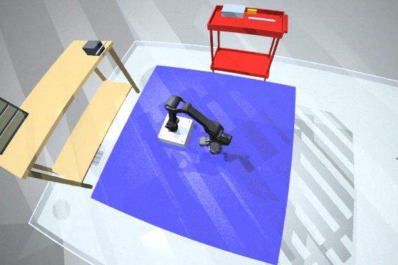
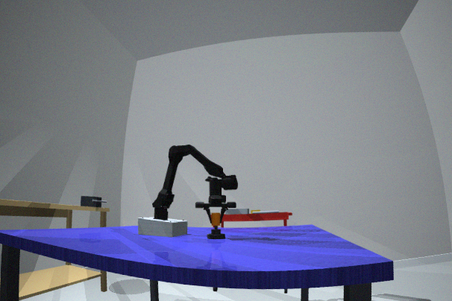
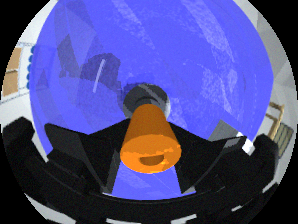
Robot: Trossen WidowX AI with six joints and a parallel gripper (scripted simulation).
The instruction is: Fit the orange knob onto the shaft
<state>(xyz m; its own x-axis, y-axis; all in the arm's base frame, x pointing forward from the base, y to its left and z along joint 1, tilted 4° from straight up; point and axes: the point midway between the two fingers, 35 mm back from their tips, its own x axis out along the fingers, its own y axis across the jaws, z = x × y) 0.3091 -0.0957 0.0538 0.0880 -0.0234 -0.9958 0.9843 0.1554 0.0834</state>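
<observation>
While the gripper (image 2: 215, 215) pinched the orange knob (image 3: 150, 139) directly above the round pedestal (image 2: 216, 235), its hole sat over the hidden shaft; misaligned flats could have jammed it, and pushing down risked a slip.

Smooth matt orange knob (image 3: 150, 139); glossy table (image 2: 283, 257).

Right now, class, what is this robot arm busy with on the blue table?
The arm's end effector is shut on an orange knob, held upright directly above the dark round pedestal on the blue table. In the exterior view the knob sits just above the pedestal, not yet pushed fully down. It has not let go.
</observation>
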